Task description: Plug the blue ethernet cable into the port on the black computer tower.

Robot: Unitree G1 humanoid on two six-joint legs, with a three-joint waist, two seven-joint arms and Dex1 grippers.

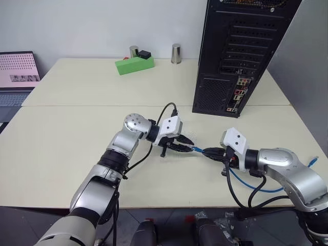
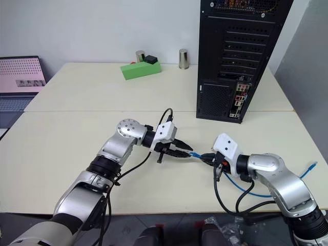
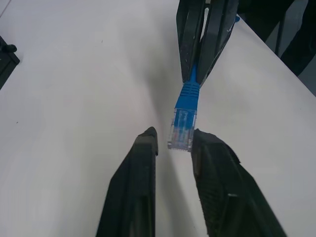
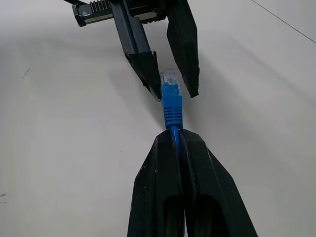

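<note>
Pinching ribbed blue ethernet cable (image 3: 186, 97) (clear plug)

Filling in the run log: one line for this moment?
stage: handover | right gripper: shut on blue ethernet cable | left gripper: closing on its plug | black computer tower: port unplugged

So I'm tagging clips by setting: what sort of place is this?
Probably an office or a lab test bench: pale cream tabletops pushed together against a plain wall, a tall black metal computer tower standing with its rear ports showing, and an open grey laptop at the edge.
</note>
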